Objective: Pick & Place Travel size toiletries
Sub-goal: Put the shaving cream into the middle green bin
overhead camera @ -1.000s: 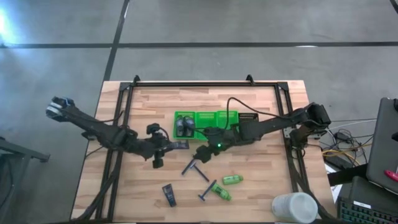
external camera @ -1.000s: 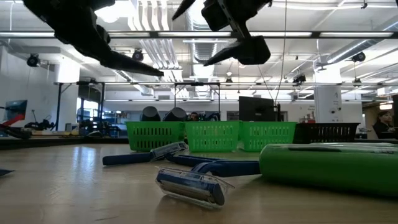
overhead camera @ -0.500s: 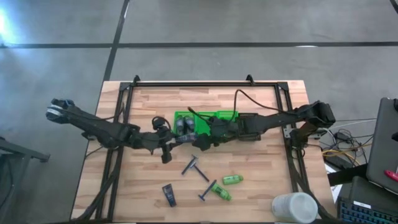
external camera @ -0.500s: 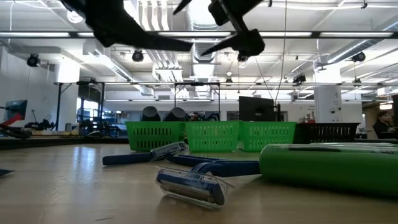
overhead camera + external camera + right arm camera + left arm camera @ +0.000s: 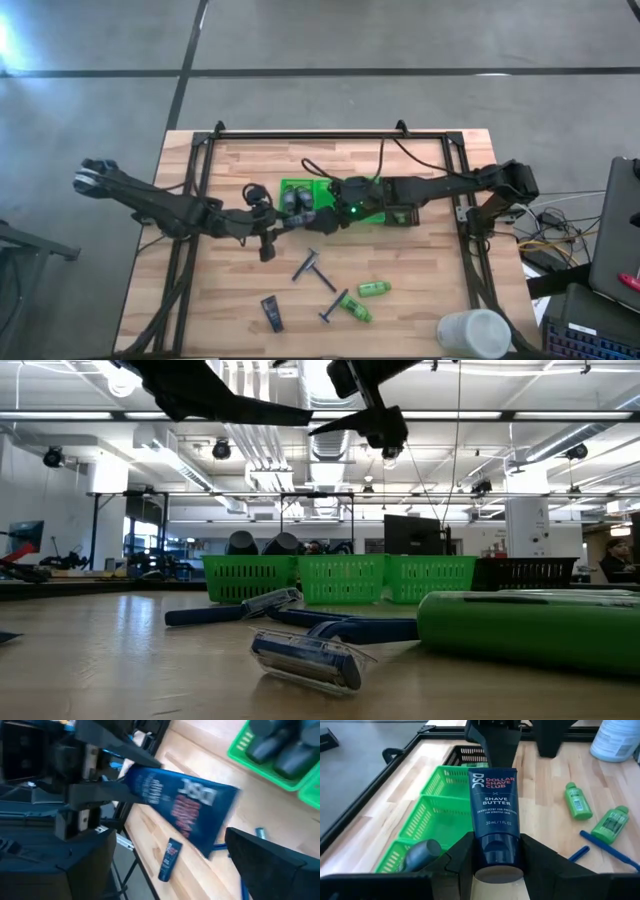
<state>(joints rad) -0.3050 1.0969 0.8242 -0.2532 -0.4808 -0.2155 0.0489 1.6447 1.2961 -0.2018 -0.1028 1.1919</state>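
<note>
My left gripper (image 5: 497,867) is shut on a dark blue flat tube (image 5: 493,800) and holds it in the air beside the green tray (image 5: 345,190). The tube's flat end points at my right gripper (image 5: 320,213). That gripper is open, and its fingers (image 5: 265,862) stand on either side of the tube (image 5: 182,810) without touching it. Two grey bottles (image 5: 294,201) stand in the tray's left compartment. On the table lie three razors (image 5: 308,267), two green mini bottles (image 5: 373,289) and another dark tube (image 5: 271,312). My left gripper pinches the tube's cap end (image 5: 496,847) between its two fingers, which lie along the tube, one on each side edge. It comes about level from the table's left. The tube is lifted clear and sticks straight out ahead of the fingers, label up.
A small black slotted bin (image 5: 402,214) sits at the tray's right end, partly under my right arm. A pale round container (image 5: 472,333) stands at the table's near right corner. A black frame (image 5: 300,136) runs round the table.
My left gripper has carried the tube up and toward the table's right, close to the tray. My right gripper has moved toward the far edge, over the tray's near side, and its fingers now face the tube's flat end.
</note>
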